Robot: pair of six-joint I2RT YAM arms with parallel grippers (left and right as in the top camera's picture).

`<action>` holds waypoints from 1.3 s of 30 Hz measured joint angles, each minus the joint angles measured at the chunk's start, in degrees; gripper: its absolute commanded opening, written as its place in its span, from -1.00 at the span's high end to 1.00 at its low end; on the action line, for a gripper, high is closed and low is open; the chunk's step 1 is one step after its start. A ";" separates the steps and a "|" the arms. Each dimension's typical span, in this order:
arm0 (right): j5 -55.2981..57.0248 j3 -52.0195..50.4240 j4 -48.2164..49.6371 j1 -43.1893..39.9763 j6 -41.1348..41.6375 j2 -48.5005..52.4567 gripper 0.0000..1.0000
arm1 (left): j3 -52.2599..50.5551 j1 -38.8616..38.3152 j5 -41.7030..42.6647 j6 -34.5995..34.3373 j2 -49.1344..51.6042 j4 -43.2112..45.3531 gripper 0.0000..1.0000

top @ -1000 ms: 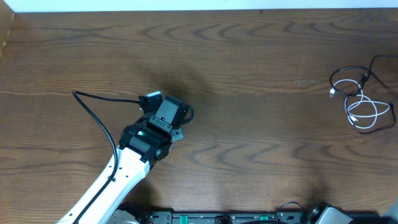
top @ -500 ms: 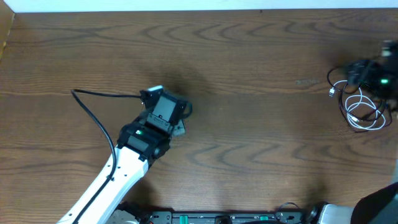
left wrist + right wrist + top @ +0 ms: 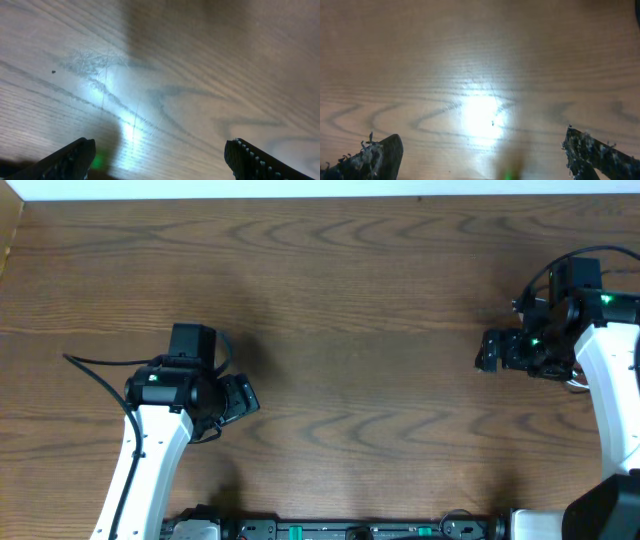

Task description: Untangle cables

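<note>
The thin white and black cords (image 3: pixel 576 383) lie mostly hidden beneath the wrist of the right arm (image 3: pixel 612 390), with only a sliver of white strand showing just behind the right tool (image 3: pixel 488 350). That tool points away from them, toward the middle of the brown wood-grain surface (image 3: pixel 360 300), its fingers spread wide over bare wood in its own wrist view. The left tool (image 3: pixel 243 398), likewise wide and empty, sits well apart from the right tool, across the surface. The right arm is much the nearer and would likely need to draw back and turn toward the cords; the bundle's long axis cannot be told
</note>
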 measured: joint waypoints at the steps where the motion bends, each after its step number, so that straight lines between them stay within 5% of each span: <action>1: 0.04 -0.83 0.33 0.00 0.00 -0.55 -0.98 | 0.00 0.04 0.35 0.74 -0.04 -0.17 -0.74; 8: 0.68 -18.86 13.20 -0.02 -0.22 -26.47 -0.99 | -2.54 0.09 1.46 5.03 -14.93 2.67 -0.75; 9: 0.63 -20.41 14.69 0.00 -0.20 -30.80 -0.99 | -3.58 0.09 1.49 5.25 -19.69 3.61 -0.97; 17: 0.59 -23.50 15.93 0.00 -0.20 -50.73 -0.99 | -5.35 0.07 1.46 5.92 -42.07 4.70 -0.96; 39: 0.59 -23.71 15.89 0.00 -0.20 -51.91 -0.99 | -5.35 0.07 1.44 6.25 -43.87 4.44 -0.96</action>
